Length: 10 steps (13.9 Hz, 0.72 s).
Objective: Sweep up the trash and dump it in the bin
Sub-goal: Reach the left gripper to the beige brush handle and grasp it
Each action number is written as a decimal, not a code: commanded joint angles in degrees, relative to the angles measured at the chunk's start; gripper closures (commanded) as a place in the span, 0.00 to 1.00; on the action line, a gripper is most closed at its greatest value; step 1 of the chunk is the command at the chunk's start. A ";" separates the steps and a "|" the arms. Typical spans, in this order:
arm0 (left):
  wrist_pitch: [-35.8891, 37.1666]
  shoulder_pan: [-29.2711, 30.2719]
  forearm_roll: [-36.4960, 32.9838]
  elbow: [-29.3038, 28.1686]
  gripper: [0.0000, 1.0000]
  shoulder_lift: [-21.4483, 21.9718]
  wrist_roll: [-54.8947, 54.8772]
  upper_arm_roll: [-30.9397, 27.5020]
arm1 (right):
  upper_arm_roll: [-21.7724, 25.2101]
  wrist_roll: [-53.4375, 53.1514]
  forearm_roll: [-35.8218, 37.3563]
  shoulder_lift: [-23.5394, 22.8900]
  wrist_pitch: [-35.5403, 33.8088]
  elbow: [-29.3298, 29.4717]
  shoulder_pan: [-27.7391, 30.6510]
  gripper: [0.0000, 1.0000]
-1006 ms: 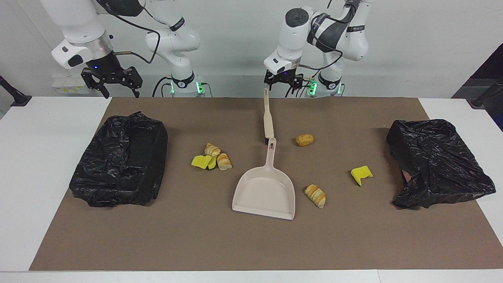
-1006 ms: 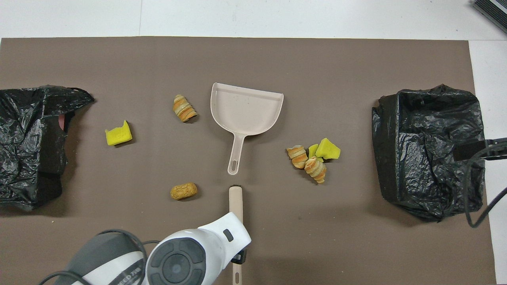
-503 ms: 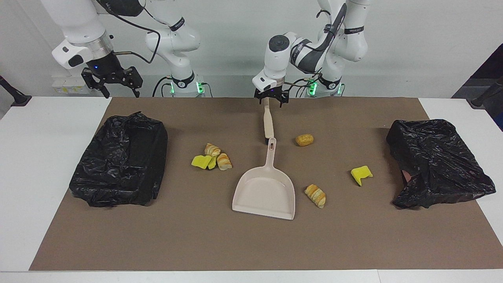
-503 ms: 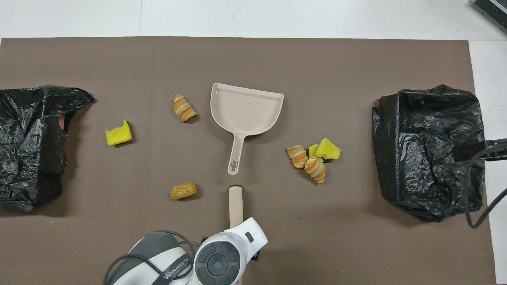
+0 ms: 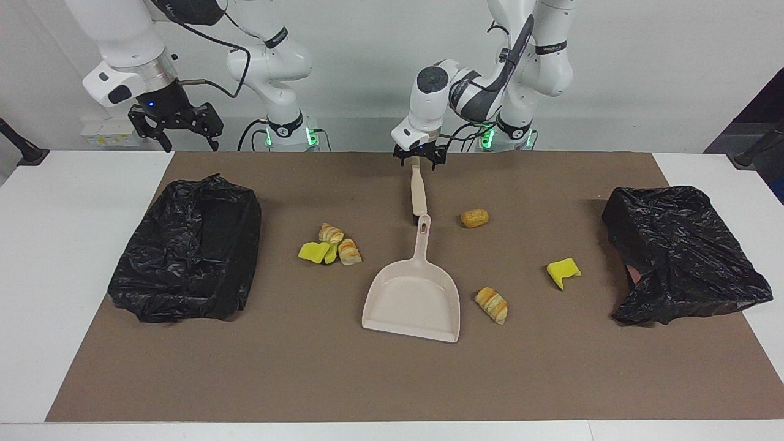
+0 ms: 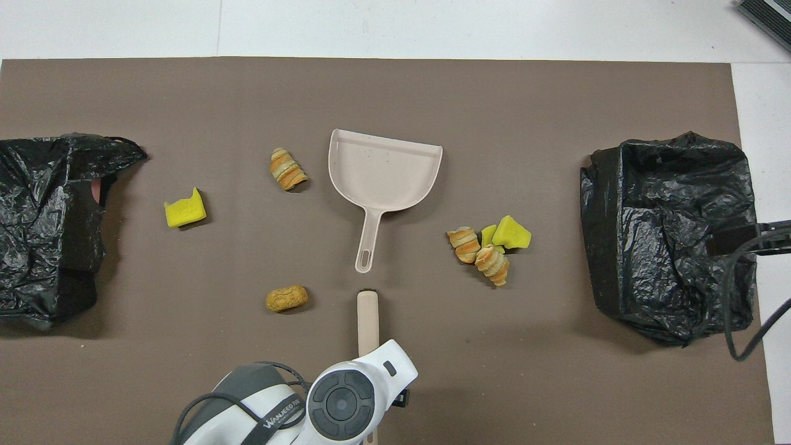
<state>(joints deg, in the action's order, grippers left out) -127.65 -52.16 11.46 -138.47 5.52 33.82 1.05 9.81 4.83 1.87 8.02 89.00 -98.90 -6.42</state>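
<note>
A beige brush [image 5: 418,190] lies on the brown mat, its dark tip next to the handle of the beige dustpan [image 5: 413,300]. My left gripper [image 5: 419,163] is down at the brush handle's end nearest the robots, with a finger on each side of it and a gap showing. In the overhead view the left arm covers that end of the brush [image 6: 367,312]. The trash lies around the dustpan [image 6: 383,167]: a brown bun [image 5: 474,217], a yellow chunk [image 5: 562,271], a striped croissant piece [image 5: 492,304] and a cluster of yellow chunks and croissant pieces [image 5: 331,245]. My right gripper [image 5: 190,146] waits open in the air.
Two bins lined with black bags stand on the mat, one at the right arm's end [image 5: 187,248] and one at the left arm's end [image 5: 680,254]. The right gripper hangs over the edge of the bin on its side away from the middle of the mat. White table [image 5: 55,257] borders the mat.
My left gripper has come down and a little toward the right arm's end, from above the brush handle to around its end. Nothing on the mat has moved.
</note>
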 commanded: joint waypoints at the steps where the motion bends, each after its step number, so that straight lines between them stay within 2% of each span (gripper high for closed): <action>1: -1.38 -1.36 1.46 -2.33 0.28 1.42 0.37 -0.96 | 0.21 1.59 -0.82 1.47 -0.93 -1.21 0.00 0.00; 2: -1.20 -1.62 1.46 -2.33 0.63 1.42 0.55 -0.96 | 0.21 1.59 -0.90 1.47 -0.93 -1.21 0.00 0.00; 3: -0.94 -2.06 1.46 -2.16 0.93 1.42 0.02 -0.96 | 0.21 1.59 -0.82 1.47 -0.93 -1.21 0.00 0.00; 4: -0.50 -1.98 1.46 -1.98 1.00 1.42 -0.76 -0.96 | 0.21 1.59 -0.82 1.47 -0.93 -1.21 0.00 0.00; 8: 3.36 -1.19 1.46 -0.93 1.00 1.51 -0.86 -1.31 | 0.21 1.59 -0.82 1.47 -0.93 -1.21 0.00 0.00; 10: 8.52 1.17 1.38 1.17 1.00 2.13 -0.68 -2.02 | 0.21 1.59 -0.82 1.47 -0.93 -1.21 0.00 0.00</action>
<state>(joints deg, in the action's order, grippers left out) -124.03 -52.51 12.05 -138.58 5.89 33.62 0.23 9.81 4.83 1.87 8.29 89.00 -99.09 -6.42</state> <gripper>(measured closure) 0.740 0.000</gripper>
